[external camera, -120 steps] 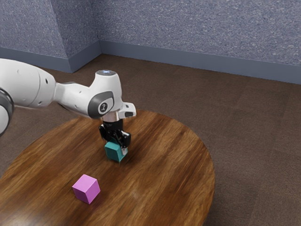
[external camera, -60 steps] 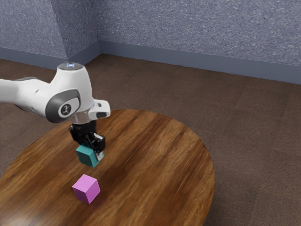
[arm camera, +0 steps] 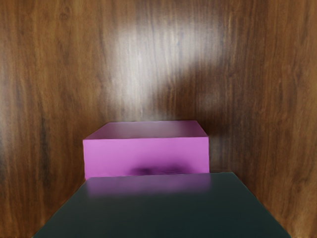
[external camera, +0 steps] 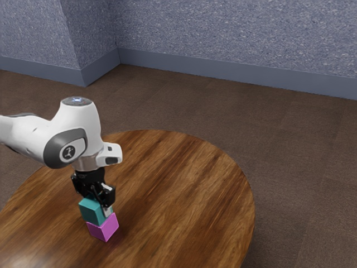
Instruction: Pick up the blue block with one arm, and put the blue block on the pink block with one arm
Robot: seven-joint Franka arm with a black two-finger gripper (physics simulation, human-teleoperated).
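A dark brown plank floor point(external camera: 290, 145) spreads across the room, and speckled blue-grey walls point(external camera: 223, 28) with a plain grey skirting rise behind it. On that floor stands a round bench of glossy reddish-brown wood point(external camera: 184, 184), its grain running in long streaks and its rim curving down toward the exterior view's right. The white jointed robot arm point(external camera: 50, 139) comes in from the exterior view's left and bends down at the wrist over the near-left part of the bench top. Under the hand sits the small pink cube-shaped block point(external camera: 107, 230), flat on the wood with one corner turned toward the camera. Directly above it is the blue-green cube-shaped block point(external camera: 89, 211), about the same size. It seems to rest on the pink block's top face and sits a little toward the exterior view's left rather than squarely centred. Whether the two faces are fully in contact cannot be told from this angle. The short black jaws point straight down and are clamped on the blue block from two opposite sides, one of them showing dark against the block's right-hand face. In the wrist view the blue block is a broad dark blurred slab just under the hand. The pink block's far top edge and one side face show beyond it, with the wood grain of the bench all around.
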